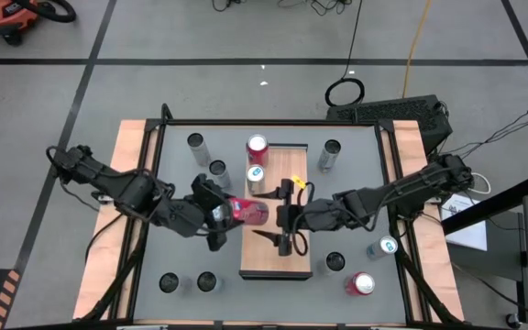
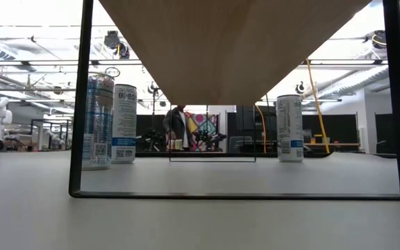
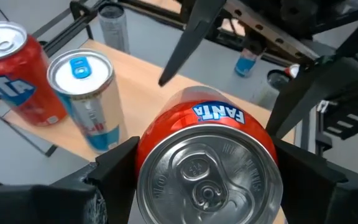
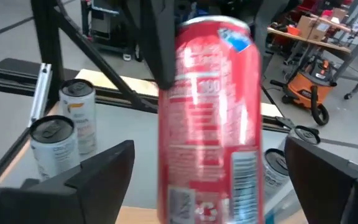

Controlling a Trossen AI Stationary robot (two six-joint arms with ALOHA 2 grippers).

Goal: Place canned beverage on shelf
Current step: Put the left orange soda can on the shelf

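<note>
Gripping your red Fanta can [image 1: 248, 211] on both sides, the left gripper [image 1: 220, 216] holds it at the left edge of the wood-grain shelf [image 1: 291, 261]. Your right gripper [image 1: 280, 231] hangs over the board, fingers spread apart, facing the can.

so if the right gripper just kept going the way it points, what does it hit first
Probably the red Fanta can held by the left gripper. The right gripper is open over the shelf, with the can dead ahead between its fingers, though how near it is is unclear.
</note>
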